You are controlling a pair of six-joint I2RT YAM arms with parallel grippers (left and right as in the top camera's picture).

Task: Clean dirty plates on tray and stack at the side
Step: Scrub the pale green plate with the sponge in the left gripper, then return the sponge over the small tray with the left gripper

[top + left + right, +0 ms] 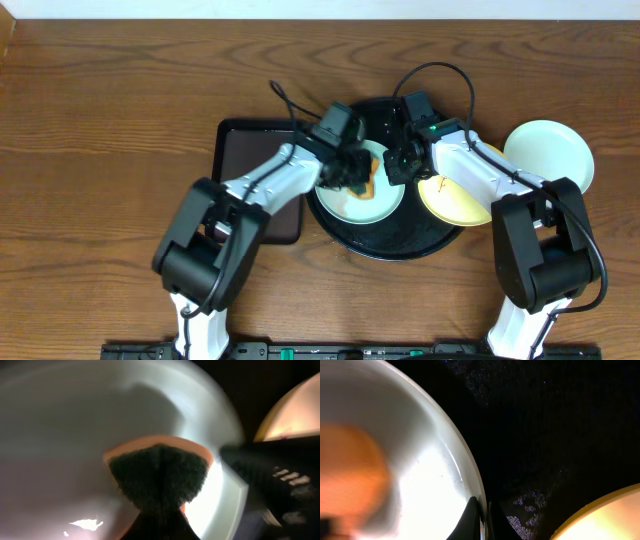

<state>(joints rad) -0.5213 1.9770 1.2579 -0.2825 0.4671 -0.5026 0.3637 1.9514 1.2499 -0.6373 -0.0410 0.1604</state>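
Black tray [385, 240]: round, glossy, mid-counter [120, 120]. It carries two of the three dirty plates. Its surface shows wet speckles in the right wrist view.

Brown rectangular tray [255, 160]: at the black tray's 9 o'clock, edges meeting or overlapping. Left arm crosses over it.

Mint plate [345, 205]: lies flat on the black tray, left of centre. The right hand is on it, the left above it.

Yellow plate [455, 200]: at the black tray's 3 to 4 o'clock, overhanging the rim. Small reddish mark near its 10 o'clock. The right forearm passes over its upper edge.

Second mint plate [550, 155]: off the tray on bare counter, at 2 to 3 o'clock. Close by the yellow plate; contact not clear. No hand near it.

Right hand [398, 165]: at the mint plate's 3 o'clock edge. In the wrist view its fingers [471, 517] are nearly together, pinching the plate rim between them, one inside the rim and one outside over the tray.

Left hand [352, 172]: over the mint plate's centre, just beside the right hand at its 9 o'clock. It is closed on a sponge [157, 477].

Sponge: orange body, dark green scouring face, held above the plate's inner surface. The left wrist view is blurred.
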